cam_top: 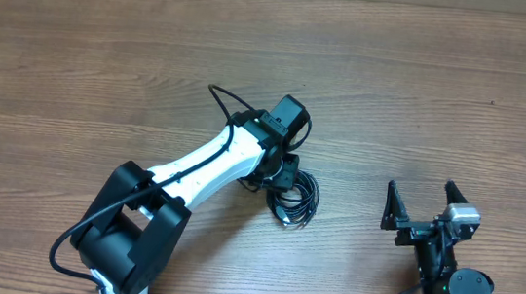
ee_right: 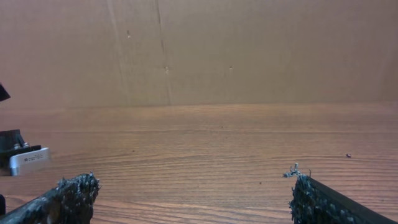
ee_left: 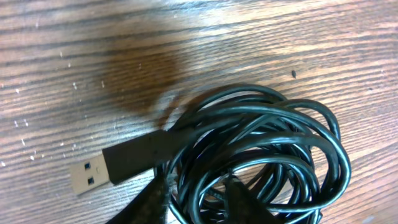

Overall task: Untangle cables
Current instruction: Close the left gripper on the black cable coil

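Left arm [cam_top: 207, 166] is hanging forward, left gripper [ee_left: 194, 205] poking down into the small coil of thin black cables [ee_left: 267, 143], fingers [ee_left: 149, 208] narrow around some strands, can't tell if pinching. Right gripper [cam_top: 423, 205] is sitting wide open.

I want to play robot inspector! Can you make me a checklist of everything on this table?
Surface: brown wooden table, bare grain.
Job's things: black cables wound in one coil, USB plug poking out of it.
Clutter: small crumb; nothing else seen.
Grippers: left gripper down on the coil, fingers astride some strands, grip unclear; right gripper open, empty.
Cables: thick arm cord looping off the left arm.
Surroundings: cardboard wall behind the table.
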